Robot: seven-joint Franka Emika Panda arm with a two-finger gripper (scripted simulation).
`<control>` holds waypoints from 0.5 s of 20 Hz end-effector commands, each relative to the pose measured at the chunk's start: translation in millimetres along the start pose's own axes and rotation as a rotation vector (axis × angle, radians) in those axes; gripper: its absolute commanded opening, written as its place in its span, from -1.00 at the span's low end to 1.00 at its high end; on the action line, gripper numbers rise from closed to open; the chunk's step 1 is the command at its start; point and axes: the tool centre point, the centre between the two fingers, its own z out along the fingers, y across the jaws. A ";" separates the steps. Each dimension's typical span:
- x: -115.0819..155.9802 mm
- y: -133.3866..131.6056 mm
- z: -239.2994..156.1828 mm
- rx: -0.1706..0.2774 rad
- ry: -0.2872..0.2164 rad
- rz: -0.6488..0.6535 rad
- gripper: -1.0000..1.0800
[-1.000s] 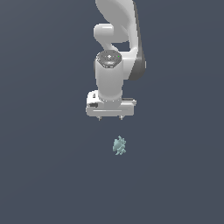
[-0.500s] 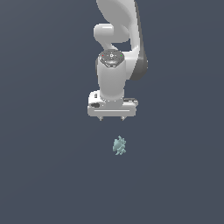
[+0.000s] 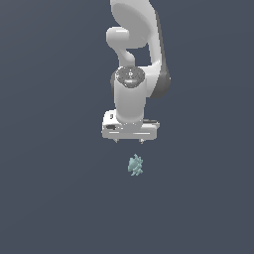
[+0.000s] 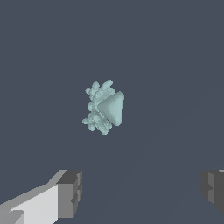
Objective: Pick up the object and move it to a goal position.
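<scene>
Flat dark slate-blue ground fills both views. At centre, the white gripper (image 3: 129,141) hangs spread wide and empty, lower than a second ago. Just beneath and slightly rightward lies the teal object (image 3: 136,165), untouched, so the grasp is near.

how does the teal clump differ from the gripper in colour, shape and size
Colour: the teal clump is pale teal; the gripper is white with grey finger pads.
Shape: the clump is lumpy and spiky-edged; the gripper is blocky and straight-sided.
Size: the clump is much narrower than the gripper's body, and narrower than the gap between the open jaws.
Pose: the clump lies on the dark surface; the gripper hangs above it, not touching.
</scene>
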 end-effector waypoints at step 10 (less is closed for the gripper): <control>42.4 -25.3 40.0 -0.001 -0.006 0.072 0.92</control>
